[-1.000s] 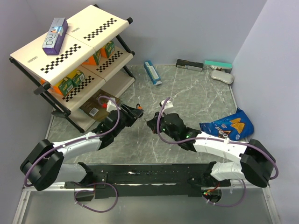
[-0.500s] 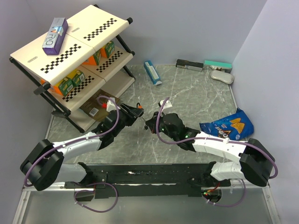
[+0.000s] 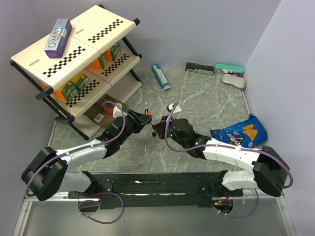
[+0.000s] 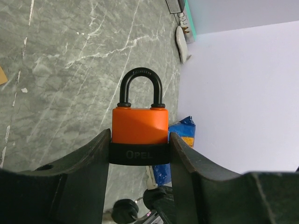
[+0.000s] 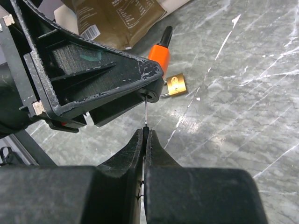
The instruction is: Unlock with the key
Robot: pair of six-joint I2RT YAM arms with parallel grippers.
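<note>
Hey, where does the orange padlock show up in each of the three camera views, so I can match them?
Left wrist: the orange padlock sits centre frame, upright, clamped between the left fingers.
Top external: just left of centre, at that arm's tip, mostly hidden.
Right wrist: upper middle, orange body poking out behind those dark fingers.
Shared landmark: the grey marbled tabletop beneath it in all three.

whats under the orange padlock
A thin key blade, pinched in the right tool, reaches up toward its base. The left tool clamps the padlock; the keyhole shows, facing the key.
</note>
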